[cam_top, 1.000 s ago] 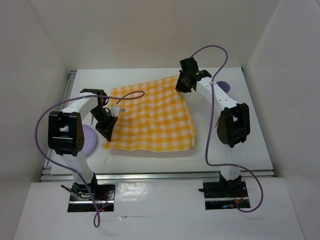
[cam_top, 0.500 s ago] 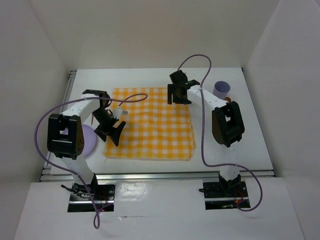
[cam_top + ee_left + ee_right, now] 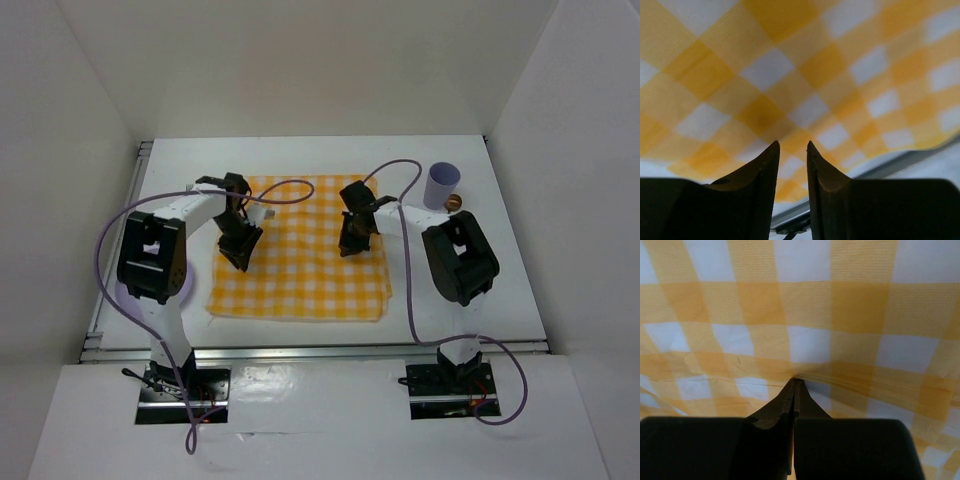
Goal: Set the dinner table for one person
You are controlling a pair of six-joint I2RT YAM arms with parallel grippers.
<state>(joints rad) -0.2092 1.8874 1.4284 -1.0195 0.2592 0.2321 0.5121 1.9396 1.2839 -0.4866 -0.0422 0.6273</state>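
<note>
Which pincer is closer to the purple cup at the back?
Right. The right pincer is on the checked cloth, on its right part, left of the cup; the left pincer is over the cloth's left side, farther away.

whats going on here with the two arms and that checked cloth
Two robot arms are working on the yellow-and-white checked cloth spread on the white table. The right gripper is shut, its tips pinching a small pucker of the cloth. The left gripper hovers over the cloth's left part, jaws slightly apart, holding nothing. A purple cup stands off the cloth at the far right.
</note>
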